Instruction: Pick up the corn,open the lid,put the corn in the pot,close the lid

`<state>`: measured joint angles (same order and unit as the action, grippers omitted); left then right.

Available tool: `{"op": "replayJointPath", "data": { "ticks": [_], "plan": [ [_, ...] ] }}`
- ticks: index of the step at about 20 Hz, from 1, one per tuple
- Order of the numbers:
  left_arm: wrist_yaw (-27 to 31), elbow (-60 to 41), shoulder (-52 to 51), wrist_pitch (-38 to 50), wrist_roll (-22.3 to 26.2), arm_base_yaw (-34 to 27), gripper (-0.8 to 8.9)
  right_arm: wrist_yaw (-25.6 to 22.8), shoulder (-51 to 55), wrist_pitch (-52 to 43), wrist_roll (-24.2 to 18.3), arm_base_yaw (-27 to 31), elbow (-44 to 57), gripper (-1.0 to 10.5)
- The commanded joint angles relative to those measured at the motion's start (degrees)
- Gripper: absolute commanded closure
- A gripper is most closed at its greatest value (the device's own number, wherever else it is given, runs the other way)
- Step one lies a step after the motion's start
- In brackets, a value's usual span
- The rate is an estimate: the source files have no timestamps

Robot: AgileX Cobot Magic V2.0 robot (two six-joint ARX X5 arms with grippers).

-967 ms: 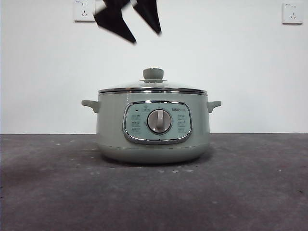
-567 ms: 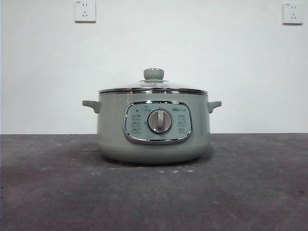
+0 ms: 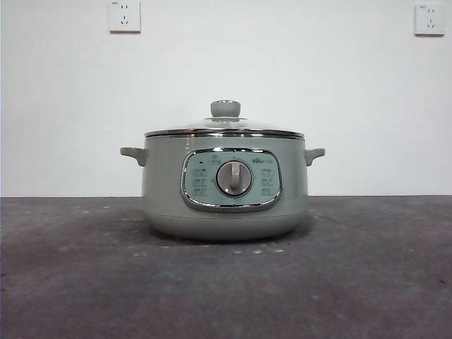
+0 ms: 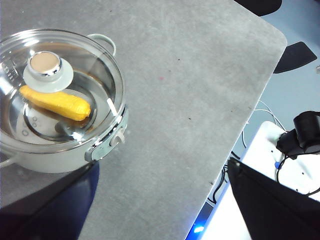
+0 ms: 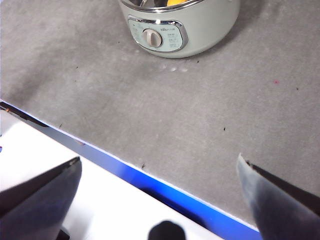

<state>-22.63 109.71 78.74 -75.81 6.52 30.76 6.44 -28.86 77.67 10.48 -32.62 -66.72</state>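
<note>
Now your corn (image 4: 56, 102) lies in the pot (image 3: 224, 185) under the lid (image 4: 60, 95). Both grippers, left (image 4: 160, 200) and right (image 5: 160, 192), hang wide, empty, well apart from it.

You have a grey counter (image 3: 367, 282) against a white wall (image 3: 353, 106) with 2 sockets (image 3: 124, 15), and cables (image 4: 250, 120) beyond its rounded corner.

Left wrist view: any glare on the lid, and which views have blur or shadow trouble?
Left wrist view: white glare streaks on the glass lid, yet the corn reads clearly through it; own fingers dark and soft at the bottom edge. Right wrist view: fingers blurred, the pot sharp but cropped. Front view: even light, a soft shadow under the pot, lid rim gleaming.
</note>
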Motion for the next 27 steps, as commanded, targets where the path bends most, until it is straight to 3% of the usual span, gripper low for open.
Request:
{"op": "replayJointPath", "data": {
  "ticks": [1, 2, 3, 4, 5, 9, 12, 20, 27],
  "plan": [
    [-0.07, -0.44, 0.22, 0.22, -0.52, 0.09, 4.99, -0.04, 0.22, 1.49, -0.42, -0.04, 0.39, 5.9],
    [-0.07, -0.44, 0.22, 0.22, -0.52, 0.09, 5.90, -0.07, 0.22, 1.49, -0.37, -0.04, 0.39, 6.8],
    [-0.07, -0.44, 0.22, 0.20, -0.50, 0.09, 7.52, -0.07, 0.22, 1.49, -0.42, -0.04, 0.39, 8.2],
    [-0.07, -0.44, 0.22, 0.20, -0.48, 0.09, 8.23, -0.15, 0.20, 1.49, -0.44, -0.04, 0.39, 9.1],
    [-0.09, -0.44, 0.22, 0.20, -0.48, 0.09, 8.16, -0.72, 0.17, 1.49, -0.55, -0.04, 0.39, 9.7],
    [-0.04, -0.44, 0.22, 0.22, -0.50, 0.09, 8.19, -4.66, 0.17, 1.49, -0.52, -0.04, 0.39, 9.5],
    [-0.04, -0.44, 0.22, 0.22, -0.52, 0.09, 8.17, -7.87, 0.17, 1.46, 1.99, -0.04, 0.39, 9.5],
    [-0.07, -0.44, 0.22, 0.22, -0.52, 0.09, 8.17, -13.55, 0.17, 1.46, 1.95, -0.04, 0.39, 9.5],
    [0.68, -0.37, 0.24, 1.64, -0.11, 0.02, 8.15, -16.35, 0.17, 1.46, 1.95, -0.04, 0.39, 9.5]
  ]
}}
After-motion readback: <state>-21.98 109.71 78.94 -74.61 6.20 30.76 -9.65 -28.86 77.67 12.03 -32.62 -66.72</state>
